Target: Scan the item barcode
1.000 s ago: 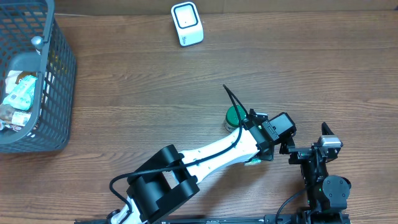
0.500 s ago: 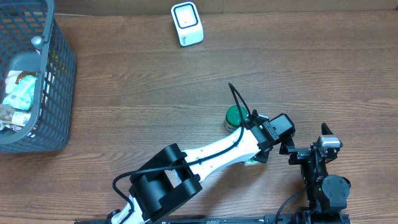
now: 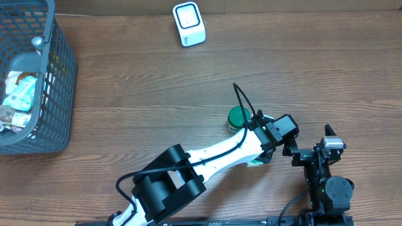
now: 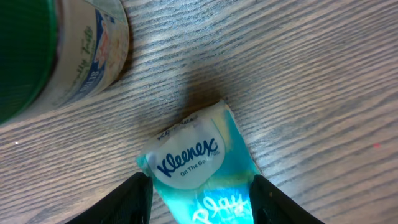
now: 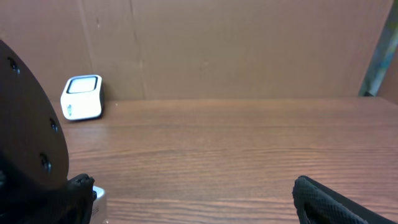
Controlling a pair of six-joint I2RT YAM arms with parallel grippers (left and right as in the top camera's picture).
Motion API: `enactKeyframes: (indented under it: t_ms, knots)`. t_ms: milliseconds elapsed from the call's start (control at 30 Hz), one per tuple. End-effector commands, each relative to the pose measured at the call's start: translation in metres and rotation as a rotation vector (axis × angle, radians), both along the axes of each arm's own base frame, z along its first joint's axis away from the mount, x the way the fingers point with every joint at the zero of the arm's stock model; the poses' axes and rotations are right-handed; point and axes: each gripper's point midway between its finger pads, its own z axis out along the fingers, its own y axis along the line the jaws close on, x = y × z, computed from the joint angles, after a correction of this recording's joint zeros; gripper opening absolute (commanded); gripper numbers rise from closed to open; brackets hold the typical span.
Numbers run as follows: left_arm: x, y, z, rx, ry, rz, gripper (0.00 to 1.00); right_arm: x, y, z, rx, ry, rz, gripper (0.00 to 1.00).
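Teal soft-plastic Kleenex tissue packet (image 4: 193, 163): laid flat on the brown wooden table (image 4: 311, 74), just beside a green-lidded cylindrical can (image 4: 56, 50). It is judged light, squashy and slick, best taken across its narrow width. Left gripper (image 4: 202, 200): jaws held part-way apart astride the packet, fingers (image 4: 134, 199) set at its side edges, no firm clamp seen.

The tissue pack (image 4: 199, 168) is lying on the surface (image 3: 157, 81) between the fingers (image 4: 134, 198) of the left pincer (image 4: 200, 190). The can (image 3: 237, 117) is standing just beside it, behind and to the left. The scanner (image 3: 188, 24) is sitting well apart at the far edge. The basket (image 3: 59, 88) is resting far left, with packets (image 3: 17, 94) lying in it. The right pincer (image 5: 193, 190) is sitting just right of the left one.
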Motion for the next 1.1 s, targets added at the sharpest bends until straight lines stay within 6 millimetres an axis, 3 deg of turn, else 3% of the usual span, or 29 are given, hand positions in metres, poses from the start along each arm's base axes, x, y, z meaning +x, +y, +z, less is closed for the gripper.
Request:
enactKeyframes:
  t_ms: [0,67,100,400,600,967,1067]
  knots:
    - [-0.01,0.005,-0.026,0.073,0.034,-0.037,0.51,0.0,0.004,0.004,0.012,-0.025,0.021,1.0]
    - [-0.01,0.009,-0.024,0.089,0.036,-0.064,0.36,0.0,0.004,0.004,0.012,-0.025,0.021,1.0]
    - [-0.009,0.011,-0.023,0.095,0.038,-0.072,0.34,0.0,0.004,0.004,0.012,-0.025,0.021,1.0]
    - [-0.006,0.047,-0.004,0.209,0.034,-0.047,0.39,0.0,0.004,0.004,0.012,-0.025,0.021,1.0]
    - [-0.004,0.055,0.003,0.249,0.021,-0.081,0.37,0.0,0.004,0.004,0.012,-0.025,0.021,1.0]
    - [0.025,0.116,0.054,0.37,-0.033,0.041,0.28,0.0,0.004,0.003,0.012,-0.025,0.021,1.0]
    - [0.035,0.13,0.082,0.291,-0.042,0.12,0.28,0.0,0.004,0.004,0.012,-0.025,0.021,1.0]
